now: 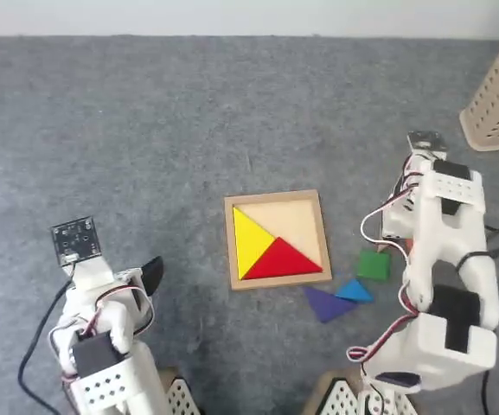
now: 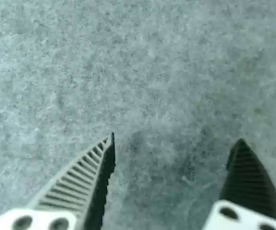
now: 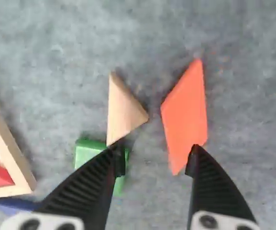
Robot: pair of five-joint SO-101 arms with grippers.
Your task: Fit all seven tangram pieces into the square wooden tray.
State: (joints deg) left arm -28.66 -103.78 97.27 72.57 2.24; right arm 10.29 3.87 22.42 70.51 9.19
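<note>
Tangram tray (image 1: 297,220) holds two of seven pieces: yellow triangle (image 1: 249,242) and red triangle (image 1: 285,259). Five wait on the desk (image 1: 145,130). The orange parallelogram (image 3: 185,112) and tan triangle (image 3: 122,110) lie just ahead of the released right pincer (image 3: 155,155). The left pincer (image 2: 176,148), also released, is well apart from every piece.

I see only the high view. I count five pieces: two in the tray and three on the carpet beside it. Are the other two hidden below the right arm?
Observer: Yes. An orange parallelogram lies on the carpet in front of the right gripper.
Operator: And the seventh?
Observer: A pale wooden triangle lies beside it, apart from it, one corner at the green square.
Operator: Does that gripper hold something?
Observer: No. Its fingers are open and clamp nothing.
</note>
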